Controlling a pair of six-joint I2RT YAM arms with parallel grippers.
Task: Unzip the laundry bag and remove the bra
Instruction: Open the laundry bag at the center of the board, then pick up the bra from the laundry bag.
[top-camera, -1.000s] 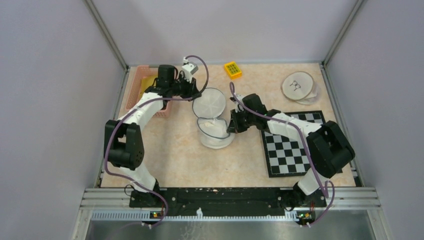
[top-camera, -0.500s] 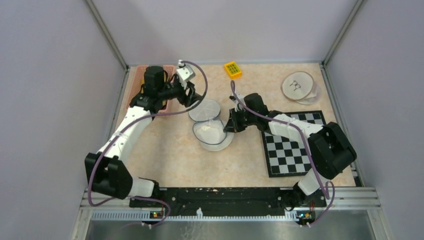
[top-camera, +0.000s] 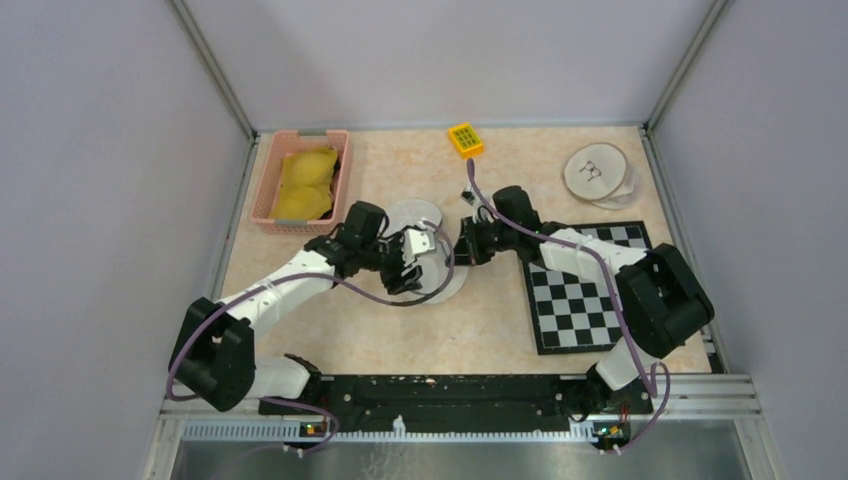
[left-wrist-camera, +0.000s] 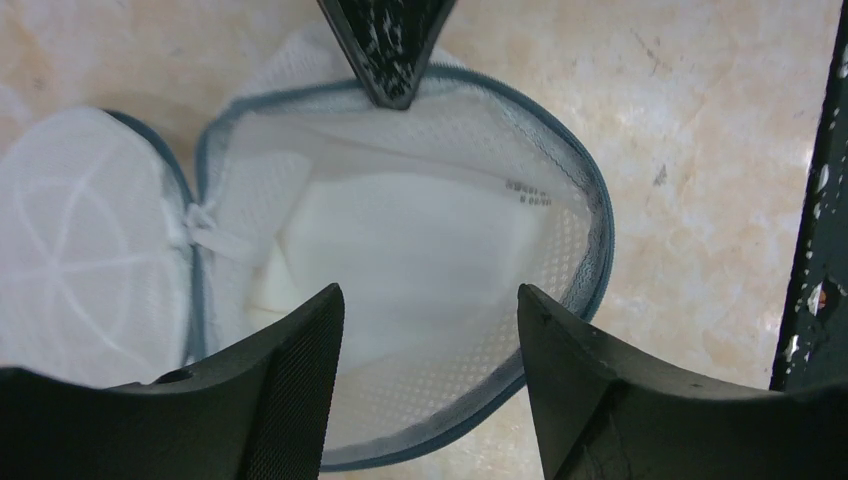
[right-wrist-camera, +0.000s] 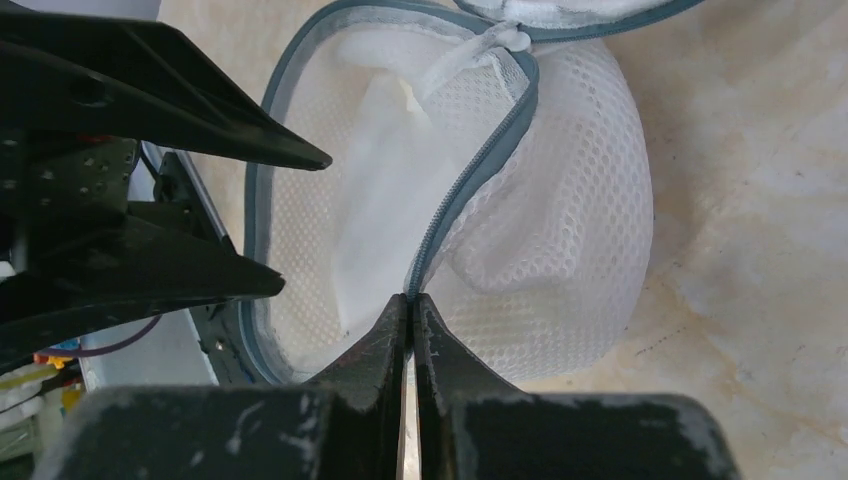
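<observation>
**Laundry bag (top-camera: 447, 278) open at mid-table, contents not yet lifted**

Top external view: the mesh bag lies at the table's centre, its round lid flap (top-camera: 413, 213) folded back toward the far side. The left gripper (top-camera: 408, 262) hangs over the bag's mouth, and the right gripper (top-camera: 465, 245) meets its right rim. A pink basket (top-camera: 264, 190) at the far left holds a yellow padded item (top-camera: 303, 183).

Left wrist view: the fingers stand apart with nothing between them, above a white folded garment (left-wrist-camera: 420, 240), presumably the bra, lying inside the bag.

Right wrist view: the fingers are pressed together on the grey zipper rim (right-wrist-camera: 470, 180), holding the mouth open.

Hazards: if the left fingers close too deep or off-centre, they could catch mesh along with the garment and lift the whole bag. If the thin rim slips from the right pinch, the mouth may collapse over the garment. The two grippers work near each other, so a skewed descent risks contact.
</observation>
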